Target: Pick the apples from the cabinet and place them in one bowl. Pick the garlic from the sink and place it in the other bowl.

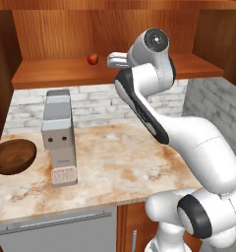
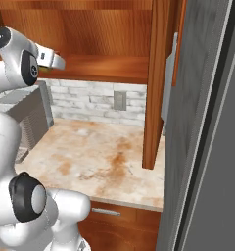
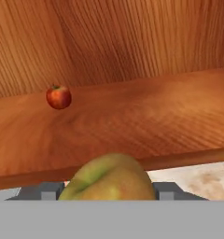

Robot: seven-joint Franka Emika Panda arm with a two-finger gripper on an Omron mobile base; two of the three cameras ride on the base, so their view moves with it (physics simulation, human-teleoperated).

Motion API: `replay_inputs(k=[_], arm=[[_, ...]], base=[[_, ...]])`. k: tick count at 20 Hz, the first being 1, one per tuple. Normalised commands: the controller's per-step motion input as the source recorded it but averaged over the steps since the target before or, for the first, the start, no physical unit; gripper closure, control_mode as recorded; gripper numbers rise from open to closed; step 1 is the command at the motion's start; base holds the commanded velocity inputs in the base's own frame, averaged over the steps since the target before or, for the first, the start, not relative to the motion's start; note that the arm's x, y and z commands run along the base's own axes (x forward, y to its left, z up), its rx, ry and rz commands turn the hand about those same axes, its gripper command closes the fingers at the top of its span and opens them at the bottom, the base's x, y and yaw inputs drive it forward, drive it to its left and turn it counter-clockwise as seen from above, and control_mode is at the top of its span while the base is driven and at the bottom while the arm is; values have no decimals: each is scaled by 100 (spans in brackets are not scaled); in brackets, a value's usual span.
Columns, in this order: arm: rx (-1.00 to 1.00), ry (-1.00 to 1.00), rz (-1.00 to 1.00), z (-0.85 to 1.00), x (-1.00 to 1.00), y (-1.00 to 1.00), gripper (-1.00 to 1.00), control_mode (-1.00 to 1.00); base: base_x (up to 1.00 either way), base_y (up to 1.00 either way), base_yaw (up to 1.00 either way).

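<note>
In the left base view the cabinet [image 1: 115, 69] stands open, its reddish-brown wooden shelf carrying a small red apple [image 1: 92, 59] near the back, left of the gripper [image 1: 113, 60], whose pale grey fingers reach in over the shelf edge. Below, a speckled cream and rust stone counter [image 1: 120, 162] runs under a whitish brick backsplash [image 1: 95, 103]; on it stands a boxy grey appliance [image 1: 60, 138] with a perforated foot. At the left edge a glossy, deep round reddish-brown bowl [image 1: 13, 155] sits on the counter, nothing visible inside it. A grey panel [image 1: 56, 231] with a long handle fills the front under the counter. In the right base view the gripper [image 2: 52, 60] points at the same shelf from the white arm's end, with a glimpse of yellow-green just beneath it; a wall outlet [image 2: 120, 100] is set in the brick, and a tall grey slab [image 2: 202, 127] rises at the right beside the cabinet's wooden side. In the hand view the yellow-green apple [image 3: 109, 179], smooth and blushed faintly red, sits squeezed between the two grey finger tips [image 3: 48, 190], which press it on either side, in front of the shelf's edge. The red apple [image 3: 59, 97] rests well beyond on the grained wooden shelf, against the panelled back wall.
</note>
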Motion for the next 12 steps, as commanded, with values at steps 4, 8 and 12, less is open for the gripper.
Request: replay_inputs(k=[4, 8, 12], arm=[[-2, 13, 0, 0, -77, 0, 100, -100], [-8, 32, 3, 0, -48, -21, 100, -100], [-9, 21, 15, -17, -64, -32, 100, -100]], base=[[0, 0, 0], [0, 0, 0], [0, 0, 0]])
